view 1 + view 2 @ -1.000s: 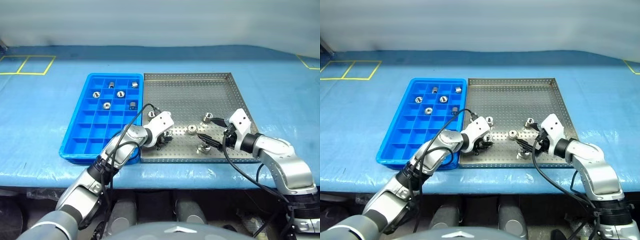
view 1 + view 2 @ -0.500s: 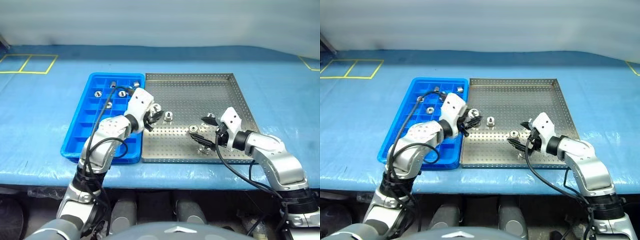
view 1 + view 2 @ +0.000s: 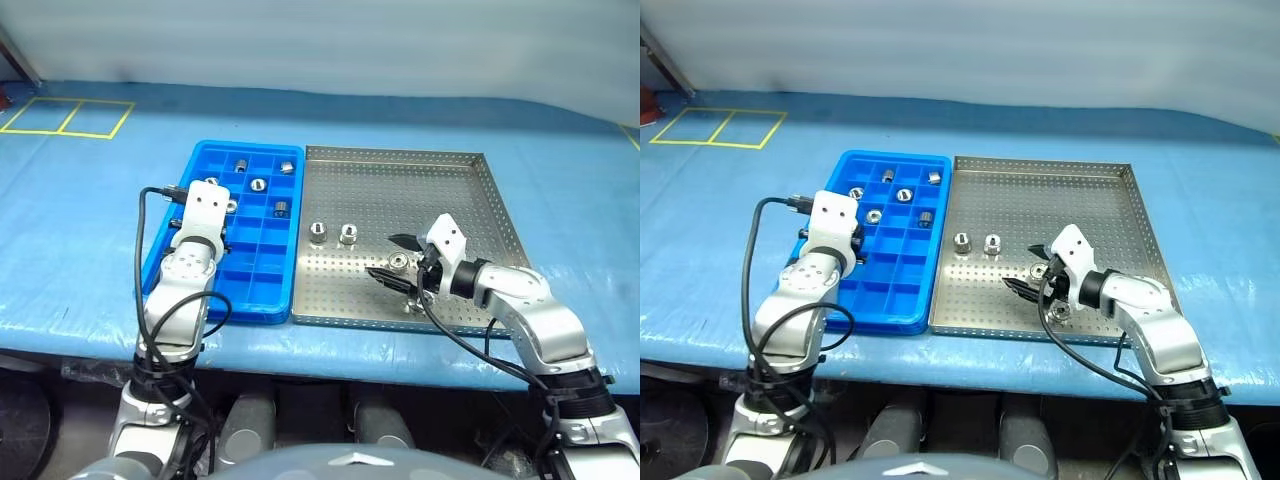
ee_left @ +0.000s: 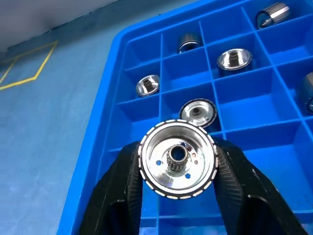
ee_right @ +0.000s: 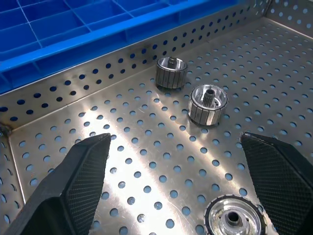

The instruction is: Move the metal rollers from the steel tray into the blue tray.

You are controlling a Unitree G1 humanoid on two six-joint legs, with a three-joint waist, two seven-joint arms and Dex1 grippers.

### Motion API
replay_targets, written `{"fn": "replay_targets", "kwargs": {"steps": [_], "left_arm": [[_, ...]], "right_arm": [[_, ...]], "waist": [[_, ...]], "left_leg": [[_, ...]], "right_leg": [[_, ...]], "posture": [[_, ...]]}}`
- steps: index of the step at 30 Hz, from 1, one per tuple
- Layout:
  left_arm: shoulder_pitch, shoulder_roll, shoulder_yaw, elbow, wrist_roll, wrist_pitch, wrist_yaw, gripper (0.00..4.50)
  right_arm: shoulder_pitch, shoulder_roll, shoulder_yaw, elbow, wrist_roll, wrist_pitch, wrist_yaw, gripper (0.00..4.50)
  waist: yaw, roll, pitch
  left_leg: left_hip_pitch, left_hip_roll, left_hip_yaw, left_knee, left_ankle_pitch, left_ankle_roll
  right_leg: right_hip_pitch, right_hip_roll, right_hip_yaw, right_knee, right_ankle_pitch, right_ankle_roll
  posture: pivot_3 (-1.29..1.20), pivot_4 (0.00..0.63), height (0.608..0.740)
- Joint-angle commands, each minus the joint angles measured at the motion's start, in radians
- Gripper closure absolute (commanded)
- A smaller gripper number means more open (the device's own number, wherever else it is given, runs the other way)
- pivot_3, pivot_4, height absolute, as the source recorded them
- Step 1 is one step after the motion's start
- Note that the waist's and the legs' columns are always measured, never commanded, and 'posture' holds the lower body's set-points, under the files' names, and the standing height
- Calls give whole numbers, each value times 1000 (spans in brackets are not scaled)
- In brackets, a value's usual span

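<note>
Left fingers [image 4: 122,196] clamp roller [image 4: 177,159] over blue tray [image 4: 117,73]; right fingers [image 5: 68,196] spread wide above steel tray [image 5: 146,161].

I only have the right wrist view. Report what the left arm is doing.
Observer: The left end effector is shut on a metal roller, gripped by its rim.
Operator: Tell me where it is holding it.
Observer: Above the blue tray, over the tray's left-hand columns, not yet set down.
Operator: Give me the count already in that tray.
Observer: Six rollers sit in compartments toward the far end, for instance one here, each in its own cell.
</note>
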Motion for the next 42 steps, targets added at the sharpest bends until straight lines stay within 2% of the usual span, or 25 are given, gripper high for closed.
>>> {"fn": "replay_targets", "kwargs": {"steps": [1, 11, 15, 18, 23, 28, 31, 35, 42], "left_arm": [[-44, -17, 26, 31, 40, -61, 57, 2777], [-57, -31, 23, 173, 91, -146, 110, 2777], [-58, -35, 24, 190, 111, -162, 124, 1492], [-72, -75, 47, 189, 92, -213, 143, 531], [-99, -134, 46, 192, 29, -352, 100, 531], [-135, -168, -13, 244, -161, -439, -182, 531], [-195, -117, -108, 374, -153, -457, -315, 531], [-255, -98, -178, 473, -156, -457, -424, 531], [-335, -126, -247, 647, -134, -524, -474, 531]], "right_arm": [[-13, 1, -16, -16, 3, -16, -5, 0], [18, 2, -36, -25, -1, -18, -35, 0], [27, -3, -45, -28, 2, -18, -40, 0], [35, -3, -46, -32, 2, -18, -40, 0], [41, 2, -50, -39, 1, -18, -48, 0], [55, 0, -67, -58, 6, -18, -62, 0], [72, 0, -77, -74, 6, -19, -73, 0], [96, 3, -88, -97, 6, -18, -85, 0], [128, 3, -104, -123, 9, -16, -98, 0]], "waist": [[3, 0, 0], [5, 0, 0], [5, 0, 0], [6, 0, 0], [5, 0, 0], [2, 0, 0], [-3, 0, 0], [-29, 0, 0], [-57, 0, 0]], "left_leg": [[0, 0, 0, 0, 0, 0], [0, 0, 0, 0, 0, 0], [0, 0, 0, 0, 0, 0], [0, 0, 0, 0, 0, 0], [0, 0, 0, 0, 0, -1], [0, 0, 0, 0, 0, -1], [0, -1, 0, 1, 0, -1], [0, -1, 1, 1, 0, 0], [0, -1, 0, 0, 0, 0]], "right_leg": [[0, 0, 0, 0, 0, 0], [0, 0, 0, 0, 0, 0], [0, 0, 0, 0, 0, 0], [0, 0, -1, 0, 0, 0], [1, 0, 0, 0, 0, 0], [0, -1, 0, 0, 0, 0], [1, -1, 0, 0, 0, 0], [1, -1, 0, -1, 0, 0], [0, 0, 0, 0, 0, 0]], "posture": [[183, 150, 740], [158, 150, 740], [153, 150, 740], [153, 150, 740], [129, 150, 740], [101, 150, 740], [70, 150, 740], [41, 150, 740], [13, 150, 740]]}}
